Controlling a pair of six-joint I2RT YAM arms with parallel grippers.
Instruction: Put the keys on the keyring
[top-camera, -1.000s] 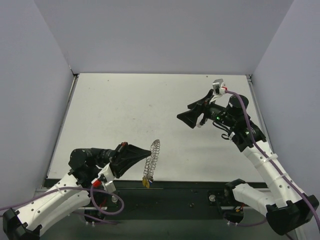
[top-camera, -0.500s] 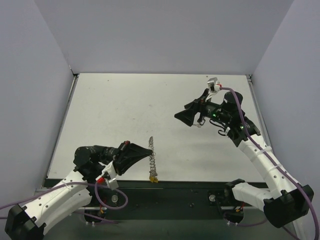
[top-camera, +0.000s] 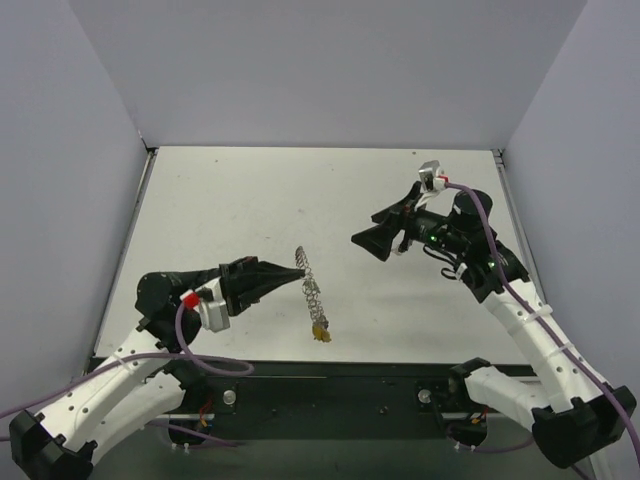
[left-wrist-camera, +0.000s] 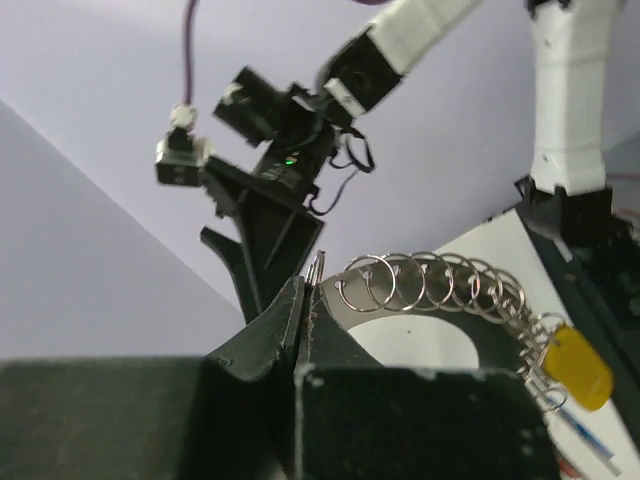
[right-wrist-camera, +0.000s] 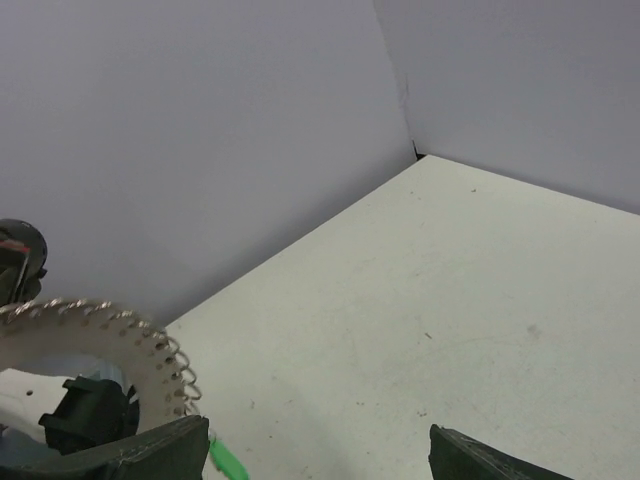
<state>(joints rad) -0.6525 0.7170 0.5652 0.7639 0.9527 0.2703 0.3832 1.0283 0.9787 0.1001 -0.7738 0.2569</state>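
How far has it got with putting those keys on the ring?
Done: a yellow key already hangs on the keyring. In hand: the left end effector pinches the keyring, held up. The right end effector is open and empty. Left: unclear; no loose keys show.

The overhead camera sits high behind both arm bases, looking down and forward over the whole white table (top-camera: 250, 200) to the back wall, far enough off to take in both arms. The left wrist camera sits very close behind the left gripper (left-wrist-camera: 303, 295), tilted upward, facing the right arm (left-wrist-camera: 400, 35). The right wrist camera looks down between the fingers (right-wrist-camera: 150, 455) of the right gripper (right-wrist-camera: 318, 430) toward the table's far left corner. All three views share the keyring (top-camera: 312, 292).
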